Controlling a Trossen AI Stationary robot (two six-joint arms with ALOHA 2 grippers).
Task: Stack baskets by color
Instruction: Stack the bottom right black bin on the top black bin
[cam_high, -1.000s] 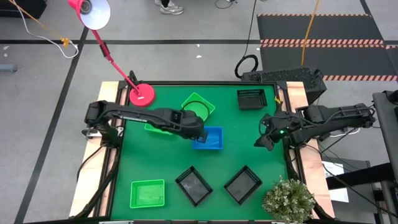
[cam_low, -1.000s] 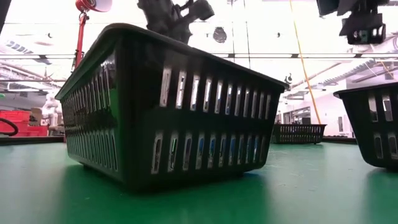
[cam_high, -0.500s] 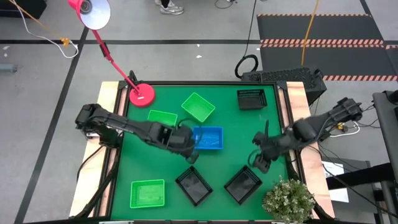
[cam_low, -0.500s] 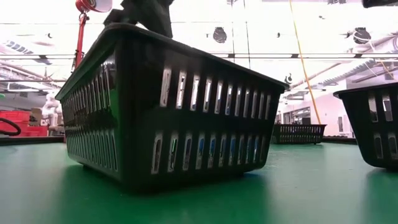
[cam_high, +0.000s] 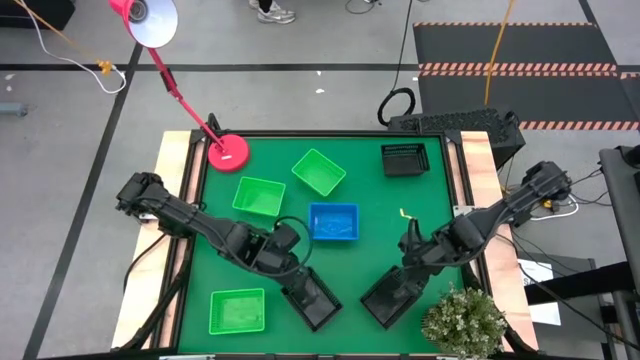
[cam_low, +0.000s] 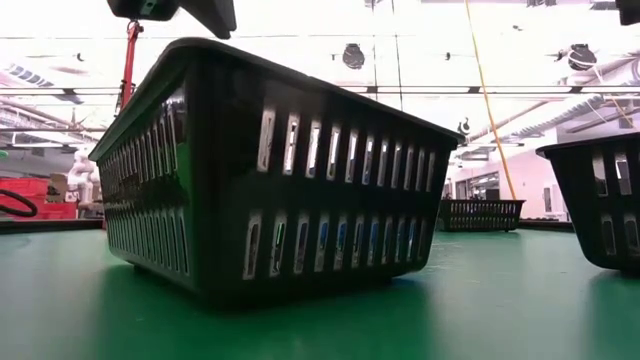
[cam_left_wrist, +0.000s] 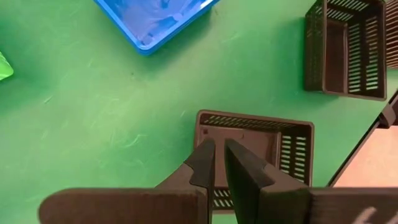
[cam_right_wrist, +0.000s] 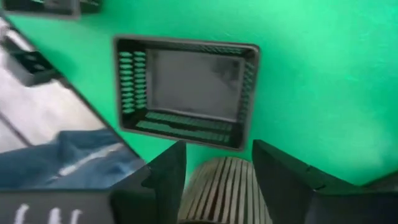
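Now both grippers hover over the two black baskets near the worktop's front edge. Left gripper (cam_high: 298, 272), fingers nearly together, tops the left black basket (cam_high: 313, 297); right gripper (cam_high: 408, 262), partly open, overhangs the diagonally turned right black basket (cam_high: 388, 298).

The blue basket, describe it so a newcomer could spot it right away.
Start at the green table, seen from above. Near its middle sits the blue basket, just below a tilted bright green basket. It is the only blue one showing.
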